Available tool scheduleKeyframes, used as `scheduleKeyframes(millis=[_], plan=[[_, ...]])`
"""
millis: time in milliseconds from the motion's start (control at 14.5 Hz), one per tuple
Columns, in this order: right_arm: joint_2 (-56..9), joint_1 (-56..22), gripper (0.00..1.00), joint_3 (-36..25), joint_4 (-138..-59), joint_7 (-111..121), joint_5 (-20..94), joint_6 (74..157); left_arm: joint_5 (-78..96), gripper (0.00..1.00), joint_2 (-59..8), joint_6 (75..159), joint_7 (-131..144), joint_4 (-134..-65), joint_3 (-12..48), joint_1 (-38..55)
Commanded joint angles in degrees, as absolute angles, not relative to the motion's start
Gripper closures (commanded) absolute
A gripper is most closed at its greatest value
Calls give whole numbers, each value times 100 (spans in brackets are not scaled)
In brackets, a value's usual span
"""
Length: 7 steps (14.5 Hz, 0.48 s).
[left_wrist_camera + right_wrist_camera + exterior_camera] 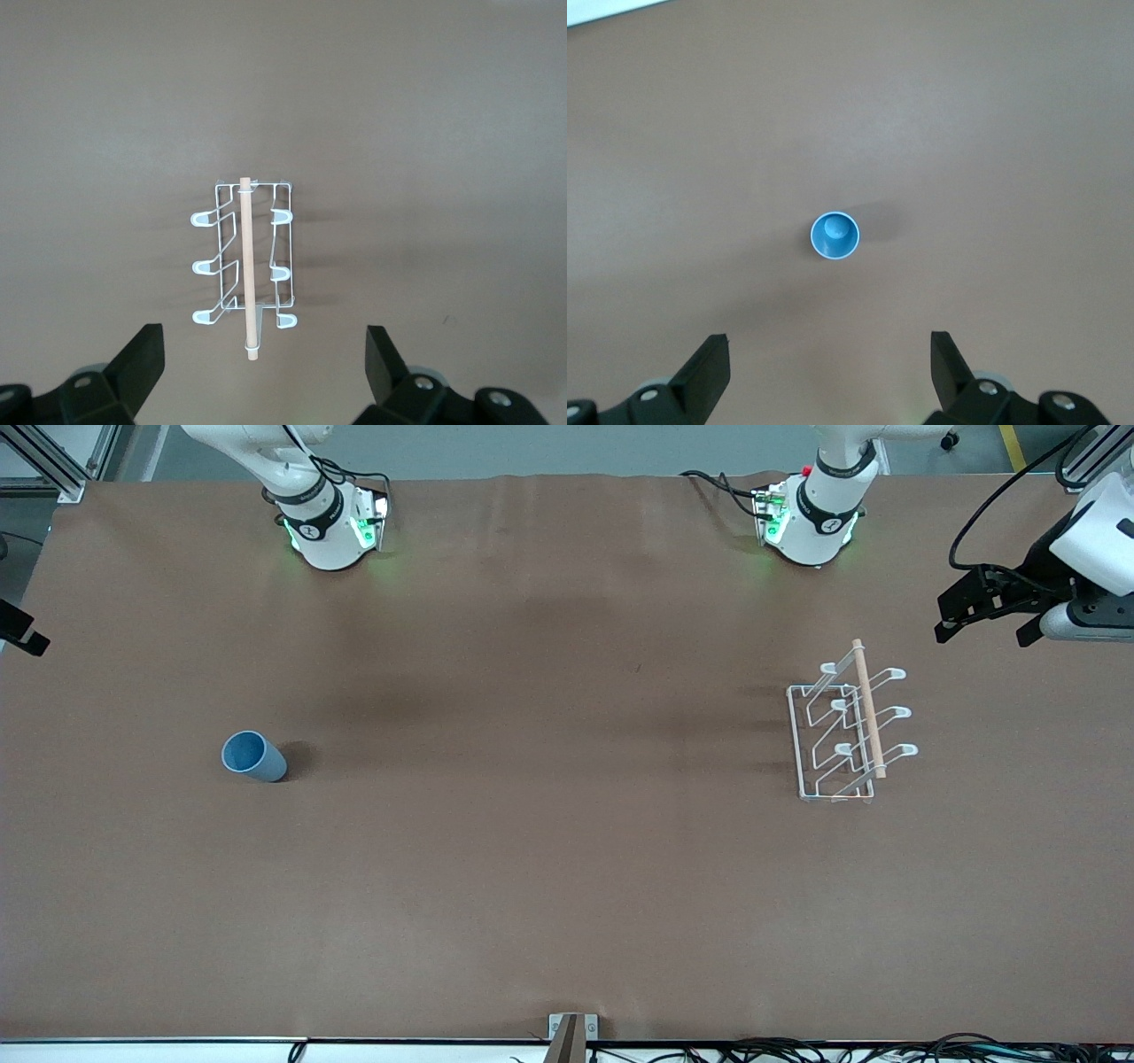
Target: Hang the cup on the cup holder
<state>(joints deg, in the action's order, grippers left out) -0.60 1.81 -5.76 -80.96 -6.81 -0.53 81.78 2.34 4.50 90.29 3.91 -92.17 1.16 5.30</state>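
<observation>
I hold both claws released and high: right claw (830, 367) over the upright cup (253, 756), left claw (264, 363) over the holder (849, 722), scouting.

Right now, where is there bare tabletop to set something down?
The widest bare stretch lies between the cup and the cup holder, and along the table's camera edge. Nothing is crowded. Both open grippers, left and right, wait high.

No readable text, label, brand or number anywhere. Small dark round emblem on each arm base (310, 530) (828, 525), too small to read. Cup, rack, table unmarked.
</observation>
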Motion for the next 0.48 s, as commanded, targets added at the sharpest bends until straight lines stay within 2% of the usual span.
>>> scheduleKeyframes(millis=[0, 207, 414], plan=[[9, 167, 0, -580, -8349, -686, -44, 8094, 141, 0, 545, 9035, 483, -9316, 141, 527], [9, 167, 0, -563, -8970, -686, -44, 8339, 132, 0, 545, 9061, 483, -9316, 141, 536], [9, 176, 0, -562, -10025, -677, -44, 9312, 88, 0, 563, 9070, 483, -9316, 141, 536]])
